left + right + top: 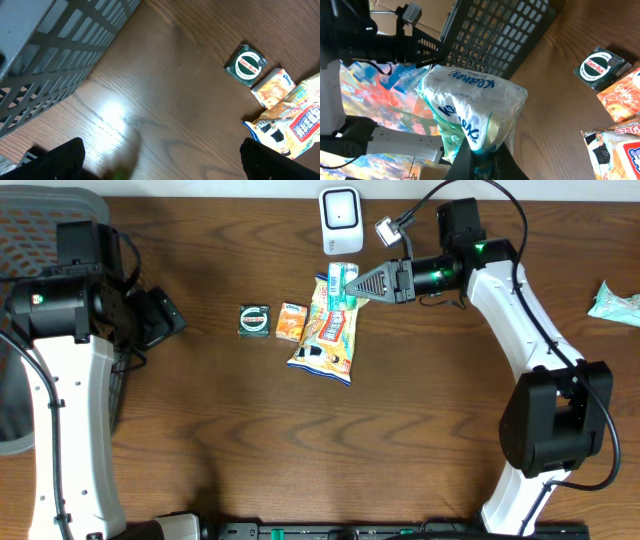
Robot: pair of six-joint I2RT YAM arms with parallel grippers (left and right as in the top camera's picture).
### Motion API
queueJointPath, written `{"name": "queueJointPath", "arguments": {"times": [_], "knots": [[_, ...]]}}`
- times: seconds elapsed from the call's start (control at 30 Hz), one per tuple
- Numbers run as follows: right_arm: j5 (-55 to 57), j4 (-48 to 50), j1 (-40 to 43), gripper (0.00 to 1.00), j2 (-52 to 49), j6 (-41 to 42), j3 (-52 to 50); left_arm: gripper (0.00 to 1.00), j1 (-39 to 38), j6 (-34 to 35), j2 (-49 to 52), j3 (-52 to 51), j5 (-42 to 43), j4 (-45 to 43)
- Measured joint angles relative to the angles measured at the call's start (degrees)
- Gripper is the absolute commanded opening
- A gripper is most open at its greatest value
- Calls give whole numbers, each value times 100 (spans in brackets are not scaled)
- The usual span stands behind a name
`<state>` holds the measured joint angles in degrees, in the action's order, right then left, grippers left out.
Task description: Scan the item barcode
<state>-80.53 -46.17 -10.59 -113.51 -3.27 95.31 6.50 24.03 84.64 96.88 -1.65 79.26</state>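
Note:
My right gripper [352, 287] is shut on a Kleenex tissue pack [338, 278], a white and teal plastic packet held above the snack bag. In the right wrist view the pack [475, 105] stands up from the closed gripper [481, 152], pinched at its lower end. The white barcode scanner [340, 220] stands at the table's back edge, just behind the pack. No barcode shows on the pack. My left gripper [165, 315] hangs open over bare wood at the left, and its dark fingers [55, 160] stand far apart with nothing between them.
A green Zam-Buk tin [255, 320], an orange packet [291, 323] and a yellow snack bag [328, 340] lie mid-table. A grey mesh basket [40, 220] sits at the far left. Another teal packet [618, 303] lies at the right edge.

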Motion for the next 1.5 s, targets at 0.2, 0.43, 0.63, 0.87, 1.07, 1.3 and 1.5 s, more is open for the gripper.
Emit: {"name": "queueJointPath", "arguments": {"times": [0.2, 0.43, 0.63, 0.87, 1.07, 1.3, 1.5], "knots": [[186, 0, -44, 1, 0, 15, 0, 98, 0, 0, 0, 0, 0, 0], [291, 7, -44, 1, 0, 13, 0, 98, 0, 0, 0, 0, 0, 0], [363, 4, -44, 1, 0, 13, 0, 98, 0, 0, 0, 0, 0, 0], [1733, -417, -297, 1, 2, 157, 22, 98, 0, 0, 0, 0, 0, 0], [4411, -981, -693, 1, 0, 304, 22, 97, 0, 0, 0, 0, 0, 0], [6749, -1019, -710, 1, 0, 267, 474, 98, 0, 0, 0, 0, 0, 0], [7484, -1027, -713, 1, -234, 37, 1840, 97, 0, 0, 0, 0, -2, -2]]}}
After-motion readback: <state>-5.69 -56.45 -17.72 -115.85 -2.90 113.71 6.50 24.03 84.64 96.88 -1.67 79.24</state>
